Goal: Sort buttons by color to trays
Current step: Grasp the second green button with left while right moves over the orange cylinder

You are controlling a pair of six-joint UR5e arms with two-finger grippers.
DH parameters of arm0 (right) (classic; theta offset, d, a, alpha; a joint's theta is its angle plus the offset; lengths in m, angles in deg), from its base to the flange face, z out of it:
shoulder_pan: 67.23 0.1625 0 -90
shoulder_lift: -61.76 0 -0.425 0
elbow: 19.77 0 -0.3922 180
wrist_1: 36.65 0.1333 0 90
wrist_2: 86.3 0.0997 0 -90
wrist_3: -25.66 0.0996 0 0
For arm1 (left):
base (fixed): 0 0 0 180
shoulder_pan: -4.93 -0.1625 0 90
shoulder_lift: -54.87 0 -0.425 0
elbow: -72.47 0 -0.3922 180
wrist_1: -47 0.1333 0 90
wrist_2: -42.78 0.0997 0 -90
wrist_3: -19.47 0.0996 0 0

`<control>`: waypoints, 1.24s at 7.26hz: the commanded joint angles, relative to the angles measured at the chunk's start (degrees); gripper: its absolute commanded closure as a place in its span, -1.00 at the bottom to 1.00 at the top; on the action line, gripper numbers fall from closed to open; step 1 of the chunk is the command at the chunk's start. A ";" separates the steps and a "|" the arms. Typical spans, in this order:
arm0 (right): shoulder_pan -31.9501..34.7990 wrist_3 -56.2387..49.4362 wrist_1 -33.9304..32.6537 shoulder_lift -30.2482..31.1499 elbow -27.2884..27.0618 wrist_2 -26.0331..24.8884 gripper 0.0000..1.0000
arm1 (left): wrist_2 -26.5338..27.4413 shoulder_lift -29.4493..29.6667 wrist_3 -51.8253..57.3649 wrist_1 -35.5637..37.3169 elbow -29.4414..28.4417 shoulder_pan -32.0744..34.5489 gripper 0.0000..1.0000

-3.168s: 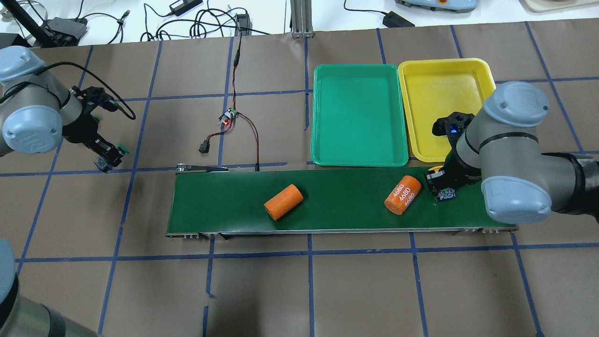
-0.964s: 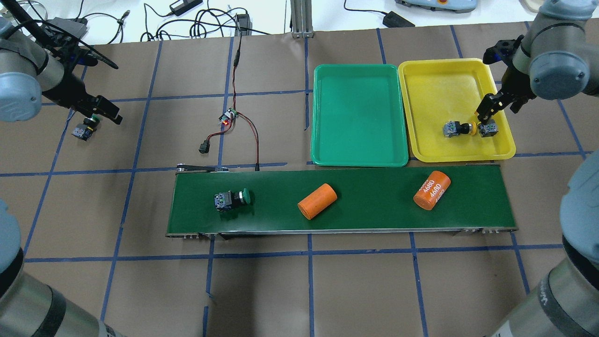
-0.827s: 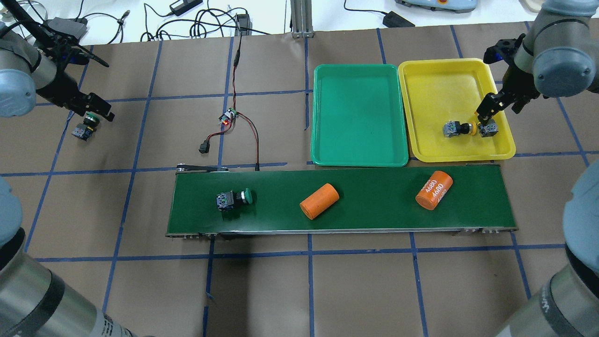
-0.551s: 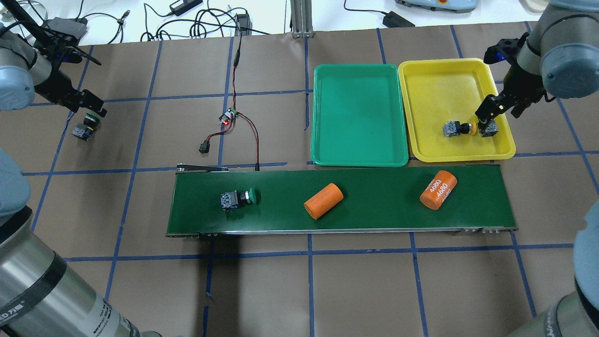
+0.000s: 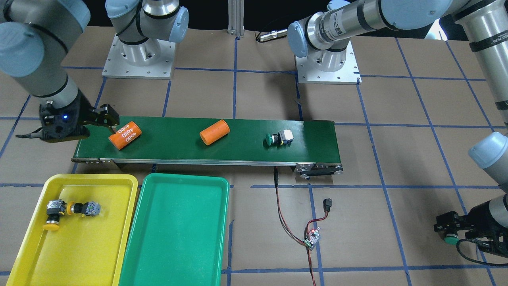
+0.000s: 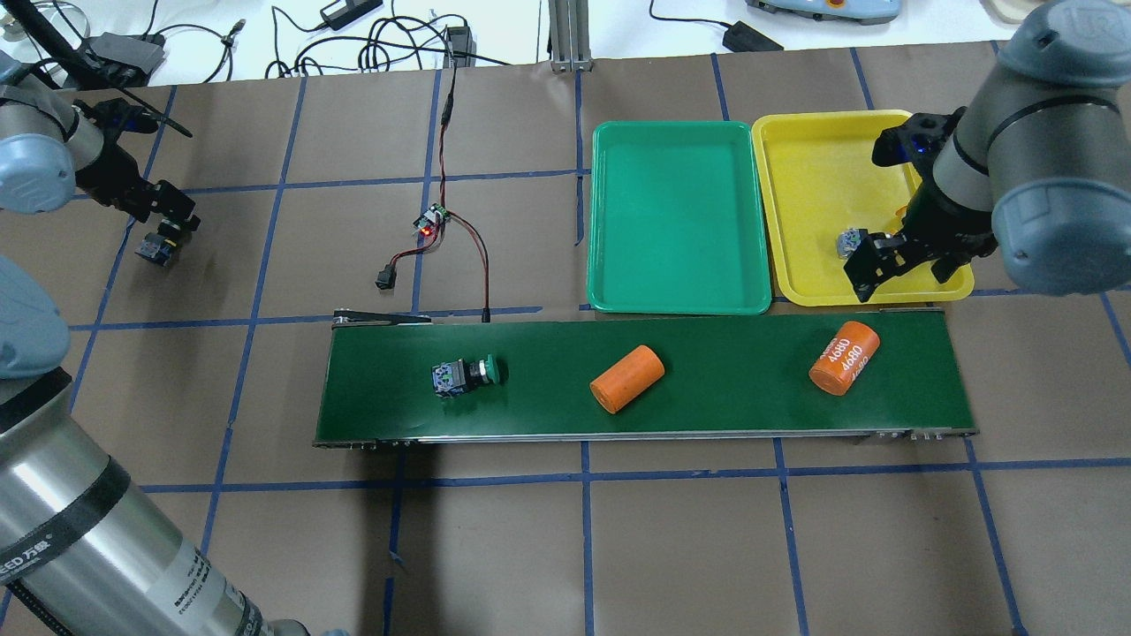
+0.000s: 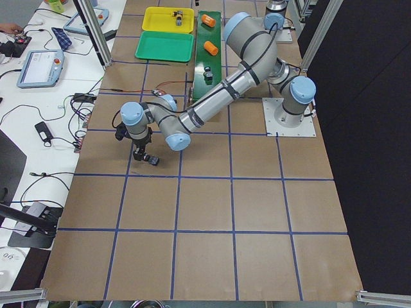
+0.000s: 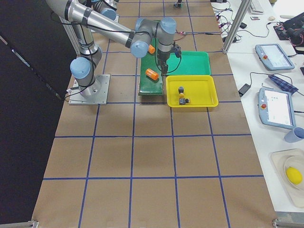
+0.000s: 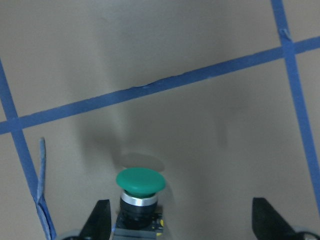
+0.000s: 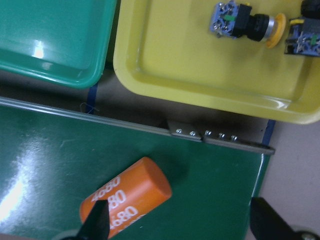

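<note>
**Yellow caps trayed, green caps out on belt and table**

Yellow tray [image 6: 839, 117] and green tray [image 6: 671, 221] lie side by side along the conveyor belt's [image 6: 724, 397] far long edge, the yellow one at the belt's right end. Both yellow buttons [image 5: 53, 216] [image 5: 83, 208] lie on their sides in the yellow tray, touching, in the half nearer the belt.

One green button [image 6: 464, 376] lies on its side on the belt near its left end, cap toward the plain orange cylinder [image 6: 627, 391] at mid-belt. The orange cylinder marked 4680 [image 6: 844, 358] lies near the belt's right end.

The right gripper [image 10: 182, 222] hangs over the belt's right end at its far edge, above the marked cylinder, fingers spread wide and holding nothing.

Well beyond the belt's left end, the left gripper [image 9: 182, 222] is low over the brown table, fingers spread. The second green button [image 9: 140, 195] lies between them, close to one finger and not pinched.
</note>
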 commanded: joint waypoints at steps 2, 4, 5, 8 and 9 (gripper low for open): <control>8.66 18.11 -0.57 3.86 -4.21 -0.17 -1.00 | 0.31 1.69 0.42 0.37 0.42 -0.90 0.05; 8.84 22.64 -0.39 3.59 -4.74 -0.08 -1.00 | 2.25 -0.40 2.36 -0.68 1.64 -1.34 1.00; 8.84 22.20 -0.48 3.24 -4.83 -0.16 -1.00 | 2.25 -2.51 2.10 -0.43 6.09 -0.73 1.00; 8.84 22.46 -0.57 2.62 -4.74 -0.08 -1.00 | 1.46 -19.60 -12.78 -7.77 19.54 6.87 1.00; 8.84 22.90 -0.57 1.58 -3.96 0.10 -1.00 | -1.33 -26.10 -22.42 -10.42 22.89 12.84 1.00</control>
